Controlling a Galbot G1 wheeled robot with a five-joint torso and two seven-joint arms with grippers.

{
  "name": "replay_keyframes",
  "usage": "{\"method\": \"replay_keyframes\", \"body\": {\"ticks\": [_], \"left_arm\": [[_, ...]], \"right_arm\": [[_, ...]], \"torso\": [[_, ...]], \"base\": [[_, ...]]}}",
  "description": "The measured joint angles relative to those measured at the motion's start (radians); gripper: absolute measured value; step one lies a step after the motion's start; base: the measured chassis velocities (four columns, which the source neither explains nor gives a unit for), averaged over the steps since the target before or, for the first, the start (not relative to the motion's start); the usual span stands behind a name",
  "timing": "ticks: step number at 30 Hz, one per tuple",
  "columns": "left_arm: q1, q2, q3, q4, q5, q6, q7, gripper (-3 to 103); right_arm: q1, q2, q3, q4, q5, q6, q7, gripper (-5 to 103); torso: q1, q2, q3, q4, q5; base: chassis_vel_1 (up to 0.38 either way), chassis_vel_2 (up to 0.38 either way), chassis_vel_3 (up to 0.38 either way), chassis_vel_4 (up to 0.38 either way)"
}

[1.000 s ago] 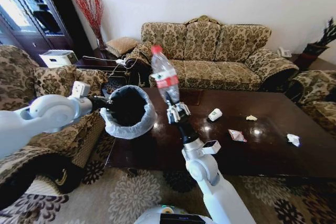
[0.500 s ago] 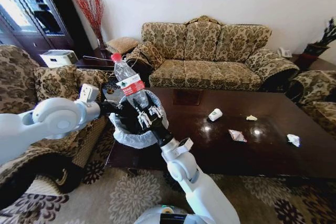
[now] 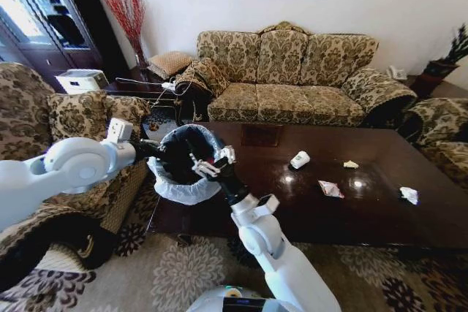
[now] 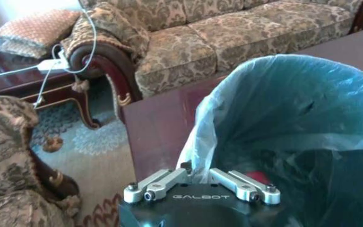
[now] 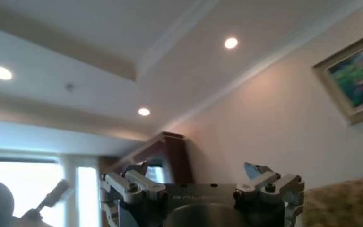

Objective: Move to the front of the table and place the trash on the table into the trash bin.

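Note:
The trash bin [image 3: 180,184], black with a whitish bag liner, is held up at the table's left end by my left gripper [image 3: 156,151], which is shut on its rim. In the left wrist view the left gripper [image 4: 200,178] pinches the liner of the bin [image 4: 282,94], and a red piece [image 4: 257,177] shows inside. My right gripper [image 3: 209,163] hangs open over the bin's mouth with nothing between its fingers [image 5: 126,183]. On the dark table [image 3: 380,228] lie a white paper cup [image 3: 299,159], a yellowish scrap [image 3: 350,164] and two white wrappers [image 3: 330,188] [image 3: 409,194].
A patterned sofa [image 3: 292,71] runs behind the table. Armchairs stand at the left [image 3: 44,118] and the right [image 3: 439,133]. A patterned rug [image 3: 175,268] lies in front of the table, and a dark cabinet [image 3: 51,27] fills the far left.
My right gripper carried the clear red-capped bottle leftward over the bin. The bottle has left its fingers, which now stand open above the bin's mouth. The left arm kept holding the bin.

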Motion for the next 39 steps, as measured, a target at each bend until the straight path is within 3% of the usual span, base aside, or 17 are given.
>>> {"method": "replay_keyframes", "body": {"ticks": [1,2,4,5,7,9,12,15,24,29,33,39], "left_arm": [[0.0,0.0,0.0,0.0,0.0,0.0,0.0,0],[-0.005,-0.008,0.0,0.005,0.001,0.001,0.0,0],[-0.007,-0.011,0.0,0.006,0.002,0.001,0.0,0],[-0.01,-0.015,0.0,0.008,0.002,0.001,0.0,0],[-0.014,-0.029,0.0,0.008,0.002,0.001,-0.002,0],[-0.014,-0.034,0.0,0.006,0.004,0.001,-0.003,0],[-0.006,-0.057,0.0,-0.011,0.017,0.001,-0.004,0],[0.001,-0.07,0.002,-0.017,0.031,0.0,-0.004,0],[0.003,-0.097,0.009,-0.035,0.048,-0.002,-0.005,0],[0.007,-0.131,0.009,-0.06,0.062,-0.003,-0.002,0],[0.008,-0.146,0.009,-0.082,0.064,-0.004,-0.001,0],[0.012,-0.155,0.013,-0.088,0.074,-0.008,0.001,0]], "right_arm": [[0.0,0.0,0.0,0.0,0.0,0.0,0.0,95],[-0.05,-0.032,0.056,0.014,-0.03,-0.008,0.071,100],[-0.067,-0.041,0.077,0.016,-0.033,-0.017,0.1,100],[-0.099,-0.051,0.113,0.018,-0.031,-0.04,0.15,100],[-0.183,-0.058,0.22,0.009,0.029,-0.136,0.231,100],[-0.207,-0.059,0.254,-0.009,0.056,-0.161,0.249,100],[-0.261,-0.05,0.35,-0.084,0.186,-0.222,0.307,100],[-0.264,-0.046,0.401,-0.136,0.256,-0.252,0.329,100],[-0.136,-0.034,0.464,-0.281,0.223,-0.266,0.322,100],[0.032,-0.017,0.464,-0.522,0.061,-0.246,0.211,100],[0.142,-0.004,0.449,-0.696,-0.002,-0.213,0.16,100],[0.293,0.049,0.381,-0.872,0.017,-0.19,0.189,100]], "torso": [[0.0,0.0,0.0,0.0,0.0],[0.0,0.0,0.0,0.0,0.0],[0.0,0.0,0.0,-0.0001,-0.0001],[0.0,0.0,0.0,-0.0002,0.0001],[0.0,0.0,0.0,-0.0006,0.0005],[0.0,0.0,0.0,-0.0006,0.0003],[0.0,0.0,0.0,-0.0003,0.0001],[0.0,0.0,0.0,-0.0003,-0.0001],[0.0,0.0,0.0,-0.0001,-0.0004],[0.0,0.0,0.0,-0.0006,0.0005],[0.0,0.0,0.0,-0.001,0.0014],[0.0,0.0,0.0,-0.0004,-0.0015]], "base": [[0.0,0.0,0.0,0.0],[0.0,0.0,0.0,0.0],[0.0,0.0,0.0,0.0],[0.0,0.0,0.0,0.0],[0.0,0.0,0.0,0.0],[0.0,0.0,0.0,0.0],[0.0,0.0,0.0,0.0],[-0.013,-0.016,0.017,0.012],[-0.106,-0.126,0.146,0.123],[-0.231,-0.219,0.208,0.217],[-0.137,-0.172,0.099,0.112],[-0.013,-0.022,0.005,0.01]]}}
